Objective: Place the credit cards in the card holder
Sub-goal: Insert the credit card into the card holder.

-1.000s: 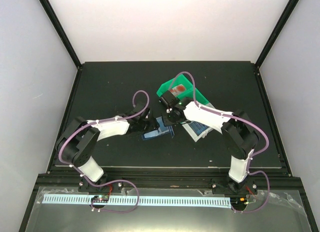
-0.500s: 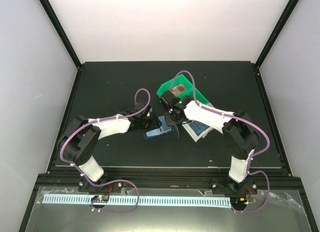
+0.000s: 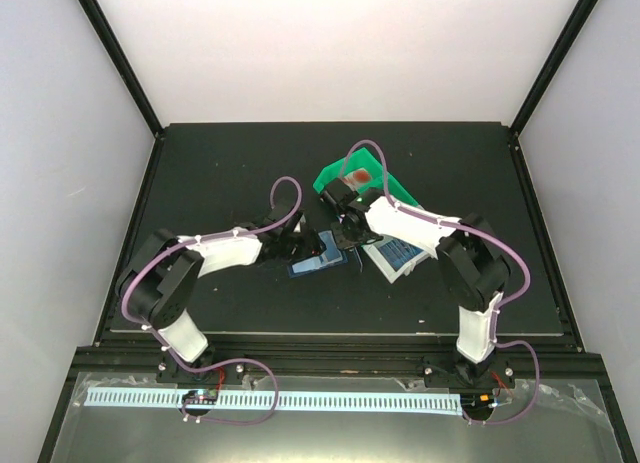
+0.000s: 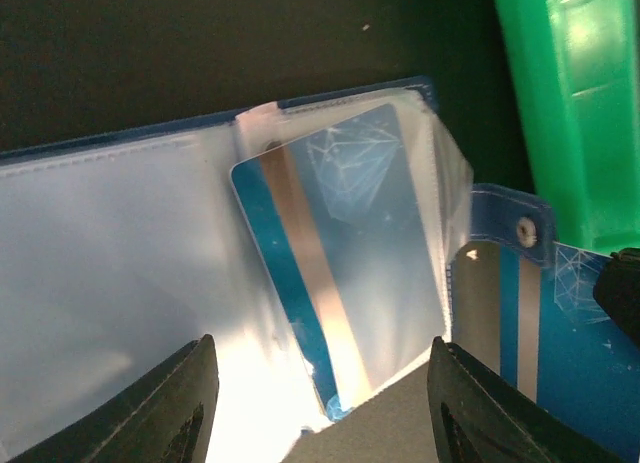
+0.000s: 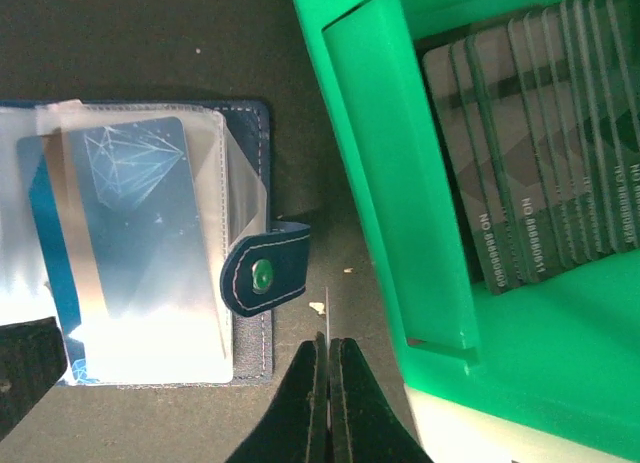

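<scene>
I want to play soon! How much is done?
One blue plastic card already sits crooked inside the open navy folding wallet. The left gripper hangs open over it, the right gripper is shut on another nearby. A row of dark cards waits in the green plastic bin.

Both arms rise from their bases at the near edge of the table [image 3: 220, 173] and fold inward, elbows out, with their wrists nearly meeting around the table's middle. The left arm [image 3: 228, 250] lies low, forearm stretched rightward. The left gripper [image 4: 322, 348] angles downward, its two dark fingers [image 4: 185, 408] standing well apart. The right arm [image 3: 412, 229] reaches leftward. The right gripper [image 5: 327, 348] has its slim tips pressed together, with a blue card between them.
</scene>
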Controlling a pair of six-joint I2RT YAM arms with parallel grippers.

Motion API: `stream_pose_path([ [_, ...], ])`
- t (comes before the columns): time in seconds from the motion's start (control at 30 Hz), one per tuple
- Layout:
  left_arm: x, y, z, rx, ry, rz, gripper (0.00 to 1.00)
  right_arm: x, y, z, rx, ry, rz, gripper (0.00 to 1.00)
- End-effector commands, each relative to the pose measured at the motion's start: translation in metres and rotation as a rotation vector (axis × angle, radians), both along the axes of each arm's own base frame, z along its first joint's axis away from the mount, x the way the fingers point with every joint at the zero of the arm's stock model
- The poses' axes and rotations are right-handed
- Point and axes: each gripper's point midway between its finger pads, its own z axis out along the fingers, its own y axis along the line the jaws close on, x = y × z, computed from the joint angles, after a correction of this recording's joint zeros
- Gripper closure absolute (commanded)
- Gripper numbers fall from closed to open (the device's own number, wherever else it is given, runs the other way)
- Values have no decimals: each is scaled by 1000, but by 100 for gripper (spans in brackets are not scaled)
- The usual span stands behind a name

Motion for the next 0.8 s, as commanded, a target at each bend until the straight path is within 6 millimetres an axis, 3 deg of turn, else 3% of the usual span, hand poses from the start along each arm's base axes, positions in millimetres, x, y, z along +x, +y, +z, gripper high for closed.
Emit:
stream_pose_path([
  [0.0,9,-10,0,-22,9,-2,41,-2,3,-9,-1,37,26,99],
  [0.23,18,-22,-4,-47,5,-21,52,-14,16,-20,60,109,81,99],
  [0.77,28,-48,1,-96,-89,-184,54,-21,23,-24,104,140,101,99],
])
